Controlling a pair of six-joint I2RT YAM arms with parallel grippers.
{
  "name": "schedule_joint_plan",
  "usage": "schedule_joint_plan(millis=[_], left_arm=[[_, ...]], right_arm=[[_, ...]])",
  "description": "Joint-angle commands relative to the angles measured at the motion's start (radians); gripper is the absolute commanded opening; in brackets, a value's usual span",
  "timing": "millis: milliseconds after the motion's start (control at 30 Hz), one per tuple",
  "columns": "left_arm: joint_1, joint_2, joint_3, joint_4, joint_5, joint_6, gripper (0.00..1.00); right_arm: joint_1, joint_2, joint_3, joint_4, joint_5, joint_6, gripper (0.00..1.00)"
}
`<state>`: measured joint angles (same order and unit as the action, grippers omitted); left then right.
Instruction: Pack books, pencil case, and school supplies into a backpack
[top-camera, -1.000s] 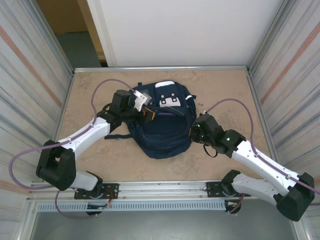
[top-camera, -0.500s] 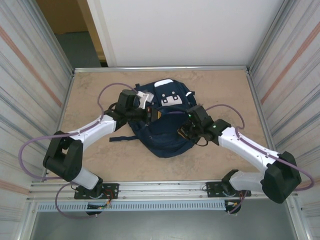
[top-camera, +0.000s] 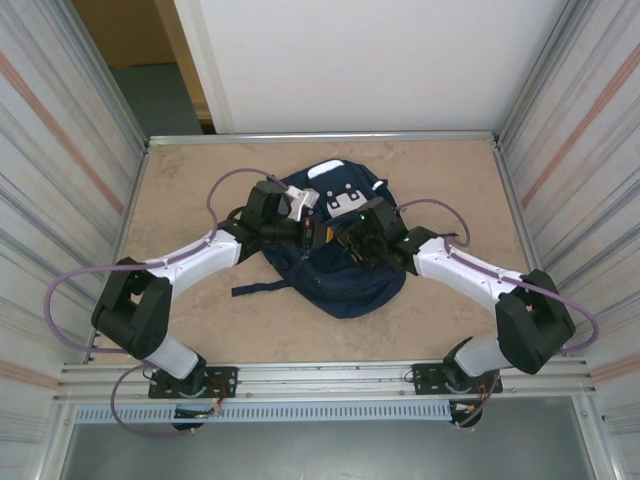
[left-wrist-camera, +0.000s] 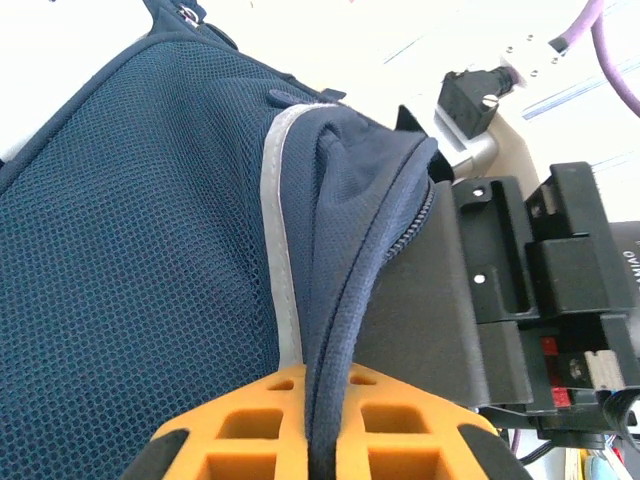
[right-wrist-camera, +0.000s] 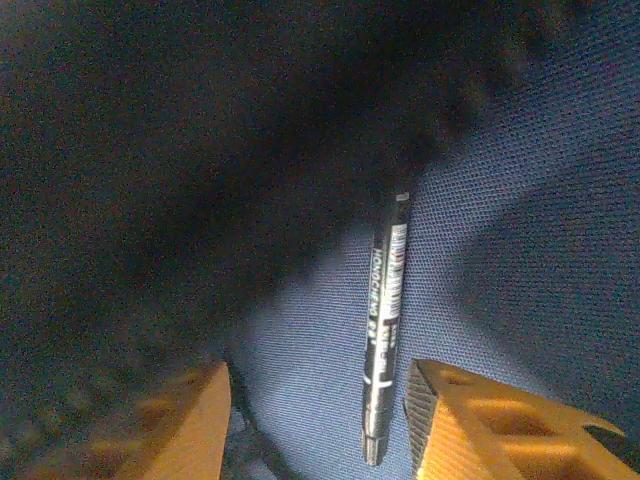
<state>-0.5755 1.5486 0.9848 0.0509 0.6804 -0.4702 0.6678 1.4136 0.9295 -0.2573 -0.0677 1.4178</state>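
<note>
- A beige speckled table (top-camera: 200, 300) carries the work, with ribbed metal panels to left and right and a white wall at the far side.
- The backpack (top-camera: 345, 285) lies at the table's centre. It is navy fabric with a pale stripe and white patches.
- The left gripper (left-wrist-camera: 322, 380) is clamped tight on the backpack's zipper edge, lifting the mouth. It should hold that lift so the opening does not sag.
- The right gripper (right-wrist-camera: 315, 385) is inside the mouth with its fingers spread, gripping nothing. It should back straight out without snagging fabric.
- The black pen (right-wrist-camera: 386, 325), slim with white print, lies loose on the blue lining between those fingers, apparently touching neither.
</note>
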Motion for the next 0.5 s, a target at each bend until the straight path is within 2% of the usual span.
schedule_joint_plan(millis=[0,133,267,333,467], left_arm=[[0.004,-0.04,0.032,0.041,0.061,-0.007,0.05],[0.007,-0.064,0.023,0.035,0.06,0.056,0.18],[0.021,-0.076,0.029,0.001,0.08,0.094,0.3],[0.035,-0.093,0.024,-0.034,0.053,0.123,0.35],[0.085,-0.171,-0.034,-0.047,-0.044,0.12,0.4]], right_arm=[[-0.002,-0.104,-0.013,-0.045,0.113,-0.062,0.5],[-0.01,-0.262,-0.102,-0.122,0.243,-0.113,0.5],[-0.047,-0.402,-0.177,-0.163,0.287,-0.162,0.5],[-0.066,-0.46,-0.193,-0.204,0.327,-0.209,0.5],[-0.137,-0.475,-0.169,-0.251,0.269,-0.349,0.52]])
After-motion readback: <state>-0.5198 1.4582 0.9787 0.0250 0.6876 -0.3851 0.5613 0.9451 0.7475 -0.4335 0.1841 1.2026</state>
